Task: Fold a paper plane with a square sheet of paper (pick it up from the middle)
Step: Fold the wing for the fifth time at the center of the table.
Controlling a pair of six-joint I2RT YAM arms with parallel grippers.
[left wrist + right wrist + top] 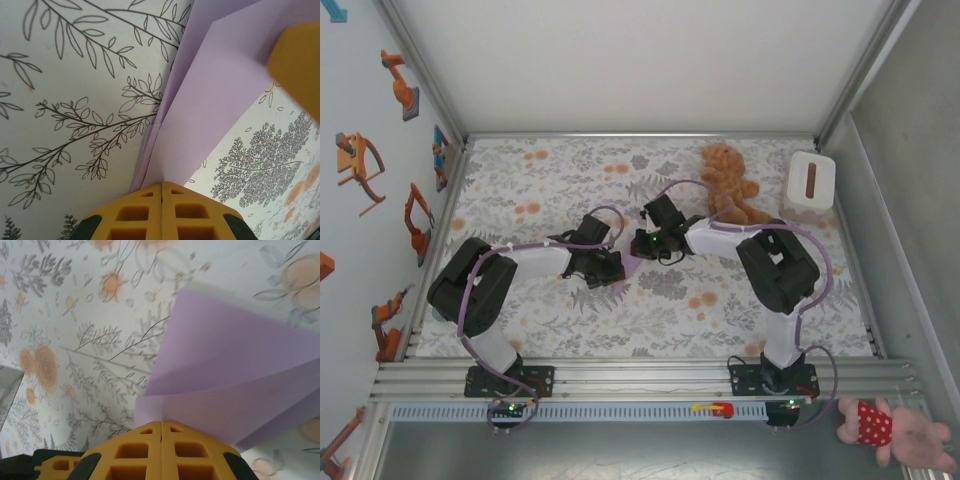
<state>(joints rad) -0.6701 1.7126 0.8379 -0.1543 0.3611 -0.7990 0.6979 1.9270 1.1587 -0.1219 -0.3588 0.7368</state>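
Evidently the two arms meet at the middle of the floral surface (550, 180) so that each can take one end of the lavender sheet of paper (215, 100), which the top view shows as a purple sliver between the wrists. The left gripper (161, 186) has its yellow fingers pressed together at the bottom centre of its wrist view. It pinches the folded layers where they converge, and the paper fans away toward the upper right. The right gripper (161, 424) is likewise pressed together on the sheet's stacked flaps. Two opposed pinches look meant to hold the layers aligned while a crease is set. I judge the plane only partway folded. The teddy bear (728, 180) and white box (810, 185) sit close together, upper right.
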